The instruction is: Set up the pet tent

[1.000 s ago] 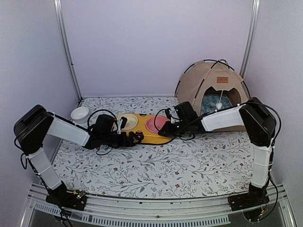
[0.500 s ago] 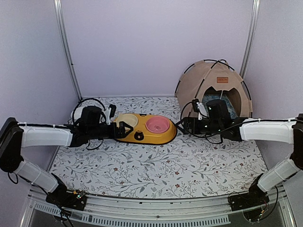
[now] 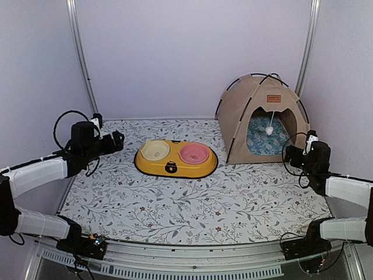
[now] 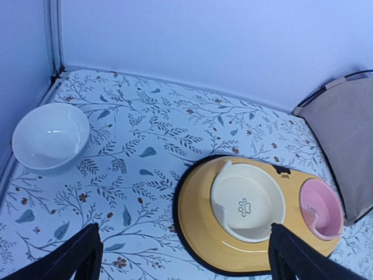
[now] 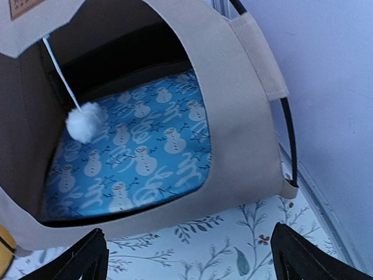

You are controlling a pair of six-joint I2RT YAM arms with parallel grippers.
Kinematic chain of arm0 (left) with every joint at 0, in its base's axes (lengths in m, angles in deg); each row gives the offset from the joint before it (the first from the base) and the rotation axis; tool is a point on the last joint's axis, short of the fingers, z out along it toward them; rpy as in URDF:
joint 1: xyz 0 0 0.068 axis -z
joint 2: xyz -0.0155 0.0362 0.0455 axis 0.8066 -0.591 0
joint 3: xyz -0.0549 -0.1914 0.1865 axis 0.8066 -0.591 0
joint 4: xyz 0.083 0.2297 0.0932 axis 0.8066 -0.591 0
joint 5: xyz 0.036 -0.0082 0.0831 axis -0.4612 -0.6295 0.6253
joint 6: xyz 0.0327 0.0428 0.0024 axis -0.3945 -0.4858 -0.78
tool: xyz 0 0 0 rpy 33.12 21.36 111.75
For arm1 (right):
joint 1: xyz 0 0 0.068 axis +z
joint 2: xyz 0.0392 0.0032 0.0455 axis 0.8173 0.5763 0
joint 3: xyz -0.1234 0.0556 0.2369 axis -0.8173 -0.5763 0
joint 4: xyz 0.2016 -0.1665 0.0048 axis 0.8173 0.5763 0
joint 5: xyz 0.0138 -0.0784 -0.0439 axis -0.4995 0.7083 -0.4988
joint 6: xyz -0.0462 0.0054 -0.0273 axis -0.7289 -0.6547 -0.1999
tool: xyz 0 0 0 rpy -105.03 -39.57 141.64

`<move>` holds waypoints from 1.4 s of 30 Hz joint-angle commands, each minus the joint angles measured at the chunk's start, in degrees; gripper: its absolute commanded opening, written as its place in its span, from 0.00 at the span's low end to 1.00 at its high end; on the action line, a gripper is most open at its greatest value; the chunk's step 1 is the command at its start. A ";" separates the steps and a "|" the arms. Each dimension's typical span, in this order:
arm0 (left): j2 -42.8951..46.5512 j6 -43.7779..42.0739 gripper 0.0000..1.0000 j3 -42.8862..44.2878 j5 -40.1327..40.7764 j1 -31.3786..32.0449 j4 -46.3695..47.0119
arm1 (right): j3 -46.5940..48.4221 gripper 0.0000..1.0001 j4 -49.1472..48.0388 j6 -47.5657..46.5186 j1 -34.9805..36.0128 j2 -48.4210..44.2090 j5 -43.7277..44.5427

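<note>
The pet tent (image 3: 256, 108) stands upright at the back right: tan fabric, black crossing poles, a brown label patch over its opening. A white pom-pom (image 3: 270, 130) hangs in the doorway. My right gripper (image 3: 292, 156) hovers open just right of the tent's front, apart from it. In the right wrist view the tent (image 5: 233, 99) fills the frame, pom-pom (image 5: 84, 121) dangling, and the right gripper (image 5: 189, 259) holds nothing. My left gripper (image 3: 115, 142) is open at the far left, away from the tent. The left wrist view shows the left gripper (image 4: 186, 262) empty and the tent's edge (image 4: 344, 134).
A blue snowman cushion (image 5: 140, 151) lies inside the tent. A yellow double-bowl feeder (image 3: 175, 167) sits mid-table, also in the left wrist view as the feeder (image 4: 195, 216). A white bowl (image 4: 49, 135) rests near the back left corner. Walls close in on three sides.
Both arms have drawn back from the feeder, left arm to the far left, right arm to the right beside the tent. The right gripper has opened. The feeder stays in place.
</note>
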 commanded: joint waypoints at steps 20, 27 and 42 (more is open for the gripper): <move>-10.83 -24.39 0.99 -30.39 22.94 -10.69 72.54 | -8.00 0.99 -54.17 -16.30 -3.45 25.59 -5.95; -20.70 -27.48 0.99 -22.58 7.78 -13.13 68.23 | -7.97 0.99 -54.18 -16.22 -3.47 25.64 -5.95; -21.76 -25.48 0.99 -24.13 5.72 -14.91 70.45 | -7.99 0.99 -54.25 -16.23 -3.38 25.62 -5.95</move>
